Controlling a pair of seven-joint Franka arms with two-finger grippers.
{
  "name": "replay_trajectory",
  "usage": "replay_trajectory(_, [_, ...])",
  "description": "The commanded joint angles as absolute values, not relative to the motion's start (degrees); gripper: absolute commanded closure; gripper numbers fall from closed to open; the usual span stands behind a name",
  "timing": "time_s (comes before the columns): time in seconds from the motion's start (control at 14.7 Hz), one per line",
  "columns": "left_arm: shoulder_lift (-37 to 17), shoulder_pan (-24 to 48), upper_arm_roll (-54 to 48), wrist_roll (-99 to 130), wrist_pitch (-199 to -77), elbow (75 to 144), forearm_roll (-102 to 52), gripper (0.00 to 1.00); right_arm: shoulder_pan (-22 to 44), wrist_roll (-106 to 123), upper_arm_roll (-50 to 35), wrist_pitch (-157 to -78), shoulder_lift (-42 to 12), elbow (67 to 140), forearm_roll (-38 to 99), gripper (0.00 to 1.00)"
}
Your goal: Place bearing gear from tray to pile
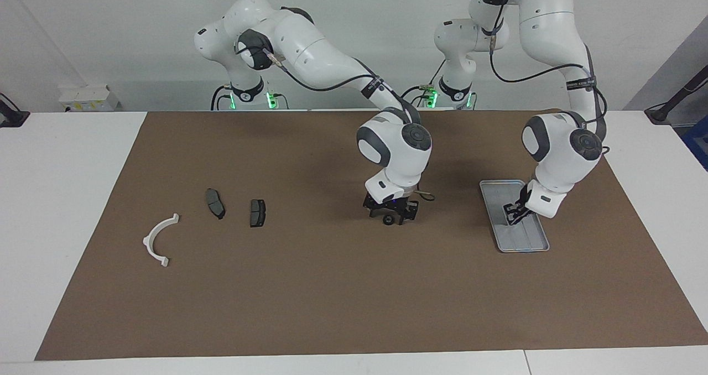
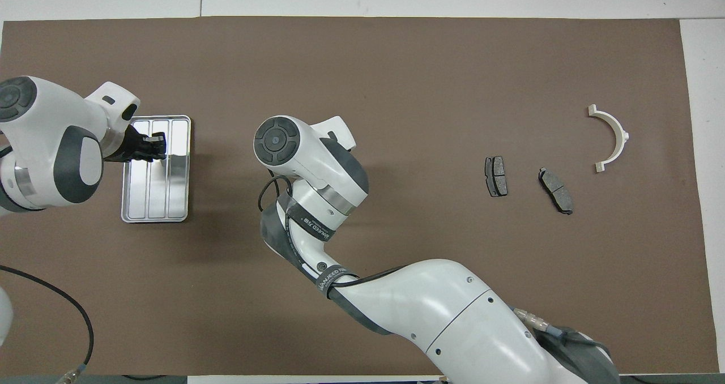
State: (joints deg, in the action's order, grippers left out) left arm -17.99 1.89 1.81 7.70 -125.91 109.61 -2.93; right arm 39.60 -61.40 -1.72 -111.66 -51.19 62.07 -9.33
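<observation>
Brown matting [image 1: 332,286] covers the table in both views. Silver-grey, the tray [image 1: 535,243] is seen at the right of the facing view and at the left of the overhead view [image 2: 175,203], its lengthwise ridges plain only from overhead. The left gripper [image 1: 513,213] is lowered over the tray's middle; whether it is wide or narrow cannot be told from either view, and nothing can be made out in the tray beneath it.

At the centre of the facing view the right gripper [image 1: 390,215] is held low over bare matting, between the tray and the pile. A small dark ring-shaped part, the gear [image 1: 390,219], is seen at its fingertips; whether the part is gripped, and whether it touches the matting, cannot be told. From overhead this gripper and the gear are hidden entirely under the arm's white wrist.

The pile lies at the left of the facing view and the right of the overhead view. Two dark pads [image 1: 215,203] [image 1: 257,212] are set near each other but apart, and a white curved bracket [image 1: 159,239] lies beside them, closer to the right arm's end of the table. In the overhead view the pads [image 2: 495,176] [image 2: 556,190] and bracket [image 2: 612,137] are shown fully unobstructed.
</observation>
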Motion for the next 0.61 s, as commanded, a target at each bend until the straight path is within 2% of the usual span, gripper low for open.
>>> replay_trajectory(0.0, [-13.8,1.4,1.8,9.1,-118.4,107.6,-2.7,1.0,39.7,-63.6,-1.8,-112.1,-52.4,60.6,-10.7,0.15])
replay_trajectory(0.14, [-13.0,1.4,1.8,10.3,-115.8,106.4,-2.7,1.0,39.7,-63.9,-1.8,-112.1,-52.4,60.6,-10.6,0.18])
replay_trajectory(0.34, [-12.9,2.1,1.7,13.3,-115.2,106.0,-2.6,1.0,39.7,-64.3,-1.8,-112.4,-52.3,60.5,-10.7,0.32])
replay_trajectory(0.48, [-12.9,2.1,1.6,13.6,-115.0,105.9,-2.6,1.0,39.7,-64.2,-1.7,-113.3,-52.3,60.6,-10.7,0.46])
replay_trajectory(0.55, [-12.7,2.1,1.6,13.7,-115.0,105.9,-2.6,1.0,39.6,-64.1,-1.7,-113.4,-52.3,60.6,-10.7,0.5])
